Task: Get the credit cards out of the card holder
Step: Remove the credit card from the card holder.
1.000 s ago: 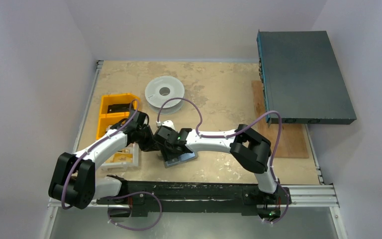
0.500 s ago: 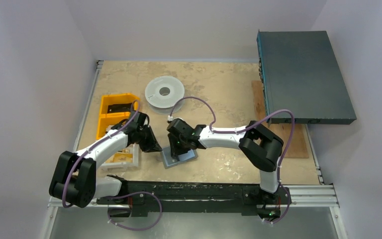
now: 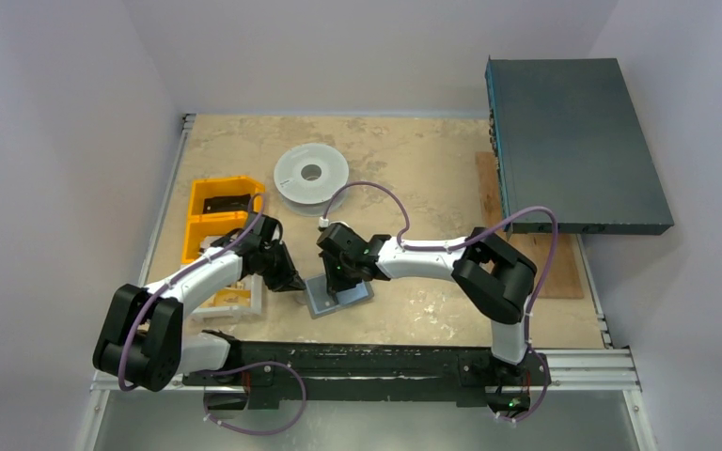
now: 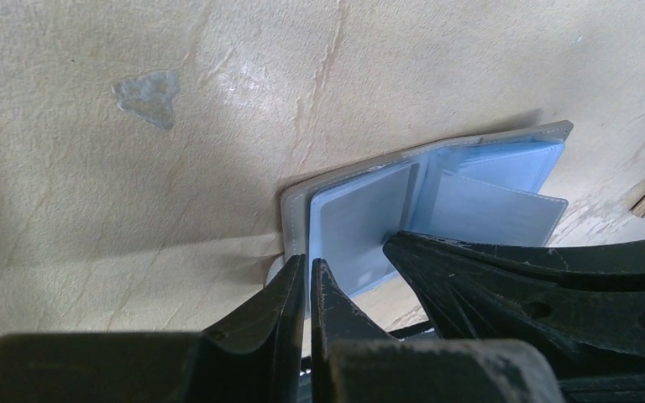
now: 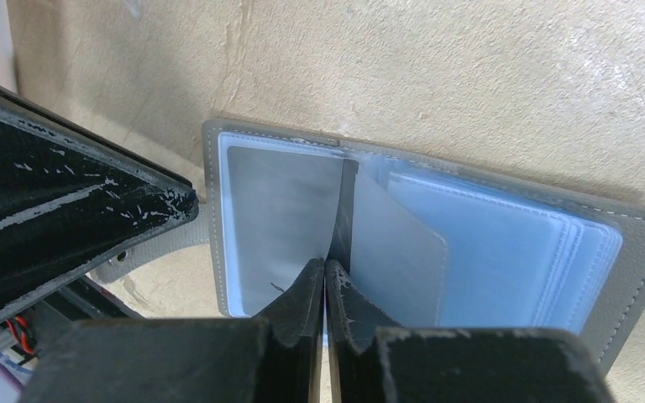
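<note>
Open grey card holder [image 3: 338,296] lying flat on the surface [image 3: 414,169] before me.
My left pincer [image 4: 306,285] is closed at its left edge; my right pincer [image 5: 325,281] is pinched shut at the fold beside a raised plastic sleeve [image 5: 390,252].

The card holder [image 3: 338,299] is found lying open and flat on the beige table [image 3: 414,169], towards its near edge; a slate-grey stitched cover and pale blue clear sleeves are noted. A silvery card [image 5: 277,210] is seen in one end sleeve; one leaf is raised at the fold.
</note>
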Robot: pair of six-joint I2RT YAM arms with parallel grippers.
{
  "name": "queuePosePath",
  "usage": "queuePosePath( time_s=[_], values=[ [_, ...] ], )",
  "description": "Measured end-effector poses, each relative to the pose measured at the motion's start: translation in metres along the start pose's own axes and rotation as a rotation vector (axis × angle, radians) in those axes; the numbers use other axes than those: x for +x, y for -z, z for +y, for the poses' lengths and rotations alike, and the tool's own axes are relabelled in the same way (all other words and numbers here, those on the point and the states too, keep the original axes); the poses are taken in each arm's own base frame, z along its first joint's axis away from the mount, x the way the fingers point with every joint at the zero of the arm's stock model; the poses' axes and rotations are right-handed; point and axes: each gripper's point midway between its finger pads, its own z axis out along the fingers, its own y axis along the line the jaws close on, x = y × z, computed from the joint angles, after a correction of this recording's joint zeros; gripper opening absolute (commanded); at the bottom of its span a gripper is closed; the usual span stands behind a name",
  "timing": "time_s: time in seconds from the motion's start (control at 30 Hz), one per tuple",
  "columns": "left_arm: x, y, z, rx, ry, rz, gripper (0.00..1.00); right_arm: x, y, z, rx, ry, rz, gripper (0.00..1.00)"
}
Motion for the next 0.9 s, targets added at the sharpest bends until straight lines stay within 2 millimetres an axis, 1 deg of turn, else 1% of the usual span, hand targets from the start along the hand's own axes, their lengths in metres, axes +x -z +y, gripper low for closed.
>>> queuePosePath(
  time_s=[0.3, 0.5, 0.6, 0.7, 0.8, 0.9],
  values=[
    [0.000, 0.000, 0.000, 0.000, -0.008, 0.001, 0.06, 0.001, 0.001, 0.002, -0.028, -0.018, 0.005, 0.00],
    [0.001, 0.000, 0.001, 0.001, -0.021, 0.003, 0.06, -0.005, 0.014, 0.003, -0.045, -0.040, -0.021, 0.00],
    [0.001, 0.000, 0.000, 0.004, -0.027, 0.005, 0.07, -0.012, 0.024, 0.005, -0.063, -0.054, -0.047, 0.00],
    [0.002, 0.000, 0.000, 0.008, -0.034, 0.008, 0.09, -0.018, 0.027, 0.009, -0.081, -0.062, -0.068, 0.00],
    [0.002, 0.001, 0.000, 0.012, -0.036, 0.012, 0.10, -0.018, 0.027, 0.009, -0.086, -0.065, -0.065, 0.13],
    [0.002, 0.001, -0.001, 0.012, -0.036, 0.013, 0.10, -0.017, 0.027, 0.008, -0.085, -0.062, -0.064, 0.20]
  ],
)
